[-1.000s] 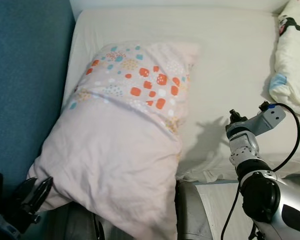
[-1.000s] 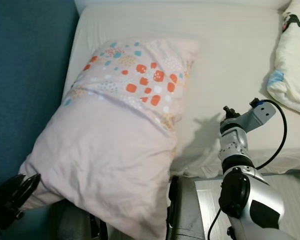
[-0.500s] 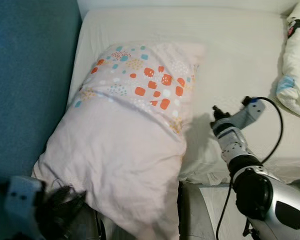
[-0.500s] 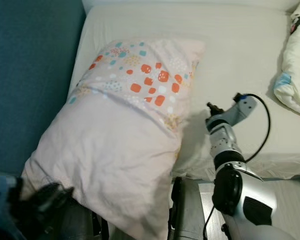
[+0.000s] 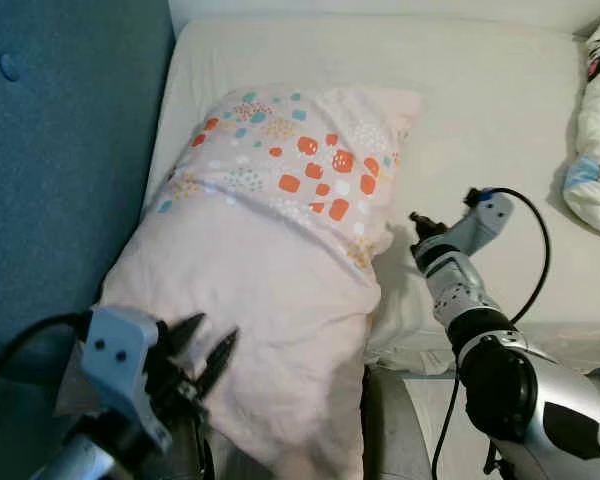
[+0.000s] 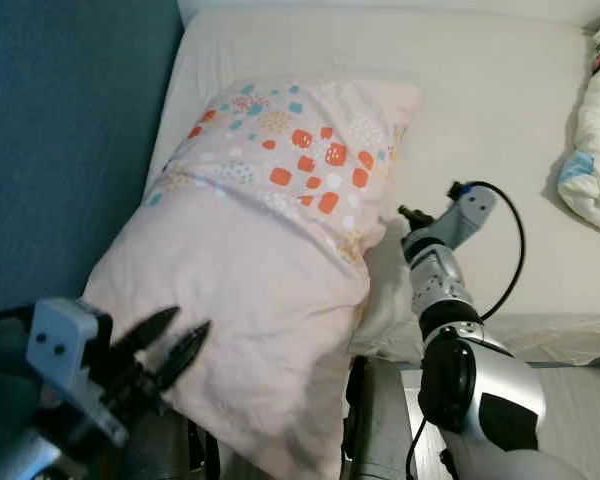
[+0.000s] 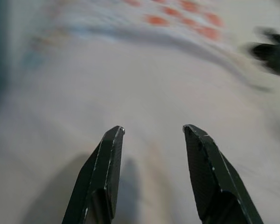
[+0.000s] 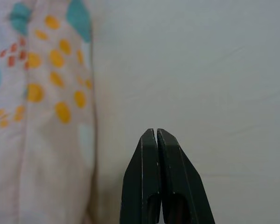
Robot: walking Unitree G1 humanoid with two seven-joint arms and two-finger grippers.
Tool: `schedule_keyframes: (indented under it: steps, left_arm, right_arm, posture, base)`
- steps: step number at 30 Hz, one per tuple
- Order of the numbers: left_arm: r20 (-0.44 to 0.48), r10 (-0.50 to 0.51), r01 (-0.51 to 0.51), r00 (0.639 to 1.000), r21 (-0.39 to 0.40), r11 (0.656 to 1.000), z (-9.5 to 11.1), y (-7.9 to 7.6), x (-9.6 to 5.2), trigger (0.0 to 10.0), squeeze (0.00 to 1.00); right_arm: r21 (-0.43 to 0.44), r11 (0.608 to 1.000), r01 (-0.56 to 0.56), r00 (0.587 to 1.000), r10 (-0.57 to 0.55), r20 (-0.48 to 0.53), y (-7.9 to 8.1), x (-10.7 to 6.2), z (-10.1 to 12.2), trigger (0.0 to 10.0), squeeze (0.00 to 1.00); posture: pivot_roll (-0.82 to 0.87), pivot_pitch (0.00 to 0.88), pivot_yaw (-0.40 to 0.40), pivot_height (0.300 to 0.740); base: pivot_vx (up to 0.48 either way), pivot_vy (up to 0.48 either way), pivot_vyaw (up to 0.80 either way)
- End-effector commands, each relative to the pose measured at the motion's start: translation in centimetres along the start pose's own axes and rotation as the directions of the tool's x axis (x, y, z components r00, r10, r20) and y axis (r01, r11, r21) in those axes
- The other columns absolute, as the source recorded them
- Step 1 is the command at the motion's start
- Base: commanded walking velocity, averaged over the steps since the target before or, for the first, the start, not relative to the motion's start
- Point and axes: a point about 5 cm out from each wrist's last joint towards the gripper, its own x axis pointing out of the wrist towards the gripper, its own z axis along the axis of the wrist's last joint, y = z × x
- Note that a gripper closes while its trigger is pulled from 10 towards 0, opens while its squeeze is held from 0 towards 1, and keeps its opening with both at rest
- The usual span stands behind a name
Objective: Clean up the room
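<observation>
Soft even light; blurred left-wrist view

I see a pale pink fabric pillow (image 5: 270, 260) with orange, teal and yellow dots, a cream bed (image 5: 480, 110), and a blue wall (image 5: 60, 170).

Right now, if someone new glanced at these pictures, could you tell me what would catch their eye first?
First, the large pale pink pillow with orange and teal dots, lying diagonally on the cream bed sheet beside the blue upholstered wall panel. The left gripper hovers open at the pillow's near corner, while the right gripper, fingers shut, sits beside the pillow's right edge. A white patterned quilt lies bunched at the bed's far right.
</observation>
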Motion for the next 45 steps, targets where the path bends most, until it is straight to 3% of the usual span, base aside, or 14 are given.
schedule_keyframes:
  steps: [1, 6, 8, 12, 15, 19, 25, 26, 28, 31, 34, 35, 40, 45]
  left_arm:
    - [-0.027, 0.061, -0.06, 0.998, 0.036, 0.998, -0.6, 0.6, -0.4, 10.0, 0.0]
    - [-0.068, 0.07, -0.066, 0.995, 0.058, 0.996, -0.5, 1.0, -1.3, 10.0, 0.0]
    - [-0.094, 0.068, -0.062, 0.993, 0.062, 0.996, -0.7, 1.1, -2.0, 10.0, 0.0]
    - [-0.136, 0.071, -0.064, 0.988, 0.056, 0.996, -1.3, 1.2, -2.8, 10.0, 0.0]
    - [-0.168, 0.029, -0.028, 0.985, 0.01, 1.0, -1.4, 1.0, -3.9, 10.0, 0.0]
    - [-0.207, -0.01, -0.013, 0.978, -0.109, 0.994, -1.4, 1.1, -5.1, 10.0, 0.0]
    - [-0.295, -0.026, -0.034, 0.955, -0.196, 0.98, -1.6, 2.3, -7.6, 10.0, 0.0]
    - [-0.361, -0.006, -0.091, 0.932, -0.249, 0.964, -2.1, 3.8, -9.8, 10.0, 0.0]
    - [-0.385, 0.007, -0.118, 0.923, -0.266, 0.957, -2.3, 4.5, -10.6, 10.0, 0.0]
    - [-0.416, 0.067, -0.226, 0.907, -0.347, 0.91, -3.1, 5.9, -11.9, 10.0, 0.0]
    - [-0.437, 0.201, -0.405, 0.877, -0.446, 0.798, -5.0, 7.4, -12.9, 10.0, 0.0]
    - [-0.438, 0.218, -0.431, 0.872, -0.475, 0.767, -5.5, 7.5, -13.0, 10.0, 1.0]
    - [-0.447, 0.236, -0.479, 0.863, -0.575, 0.663, -7.9, 6.8, -12.7, 10.0, 1.0]
    - [-0.418, 0.198, -0.448, 0.887, -0.672, 0.59, -9.3, 5.5, -11.1, 10.0, 1.0]
  right_arm:
    - [0.009, 0.997, 0.077, 0.996, -0.077, -0.044, -2.0, -0.4, -1.2, 10.0, 0.0]
    - [0.057, 0.998, 0.001, 0.991, 0.006, -0.13, 0.0, -0.4, -2.5, 10.0, 0.0]
    - [0.071, 0.985, -0.156, 0.97, 0.166, -0.179, 3.0, -0.5, -3.4, 10.0, 0.0]
    - [0.091, 0.915, -0.393, 0.88, 0.403, -0.25, 7.2, -1.3, -5.1, 10.0, 0.0]
    - [0.115, 0.806, -0.581, 0.739, 0.581, -0.34, 9.8, -2.7, -7.3, 10.0, 0.0]
    - [0.096, 0.738, -0.668, 0.645, 0.638, -0.42, 10.4, -3.8, -9.1, 10.0, 0.0]
    - [0.111, 0.765, -0.634, 0.669, 0.615, -0.417, 9.4, -3.8, -9.6, 10.0, 0.0]
    - [0.123, 0.774, -0.621, 0.684, 0.612, -0.397, 8.7, -3.6, -9.2, 10.0, 0.0]
    - [0.122, 0.779, -0.615, 0.694, 0.608, -0.385, 8.4, -3.4, -8.9, 10.0, 0.0]
    - [0.114, 0.805, -0.582, 0.744, 0.584, -0.326, 7.6, -2.7, -7.5, 10.0, 0.0]
    - [0.105, 0.863, -0.495, 0.839, 0.506, -0.199, 6.2, -1.7, -5.2, 10.0, 0.0]
    - [0.094, 0.875, -0.474, 0.86, 0.483, -0.164, 5.8, -1.4, -4.6, 10.0, 0.0]
    - [0.099, 0.908, -0.407, 0.911, 0.411, -0.026, 4.5, -1.0, -2.8, 10.0, 0.0]
    - [0.039, 0.901, -0.431, 0.902, 0.431, 0.019, 4.0, -1.4, -3.1, 10.0, 0.0]
  posture:
    - [0.29, 0.429, -0.086, 0.57]
    - [0.31, 0.442, -0.071, 0.57]
    - [0.31, 0.438, -0.068, 0.57]
    - [0.3, 0.434, -0.068, 0.57]
    - [0.3, 0.431, -0.067, 0.57]
    - [0.3, 0.427, -0.068, 0.57]
    - [0.3, 0.427, -0.068, 0.57]
    - [0.28, 0.421, -0.071, 0.57]
    - [0.28, 0.42, -0.073, 0.57]
    - [0.26, 0.416, -0.082, 0.57]
    - [0.24, 0.412, -0.093, 0.57]
    - [0.24, 0.412, -0.093, 0.57]
    - [0.18, 0.405, -0.112, 0.57]
    - [0.16, 0.398, -0.118, 0.57]
  base:
    - [0.0, 0.0, 0.0]
    - [0.0, 0.0, 0.0]
    - [0.0, 0.0, 0.0]
    - [0.0, 0.0, 0.0]
    - [0.0, 0.0, 0.0]
    - [0.0, 0.0, 0.0]
    - [0.0, 0.0, 0.0]
    - [0.0, 0.0, 0.0]
    - [0.0, 0.0, 0.0]
    - [0.0, 0.0, 0.0]
    - [0.0, 0.0, 0.0]
    - [0.0, 0.0, 0.0]
    - [0.0, 0.0, 0.0]
    - [0.0, 0.0, 0.0]
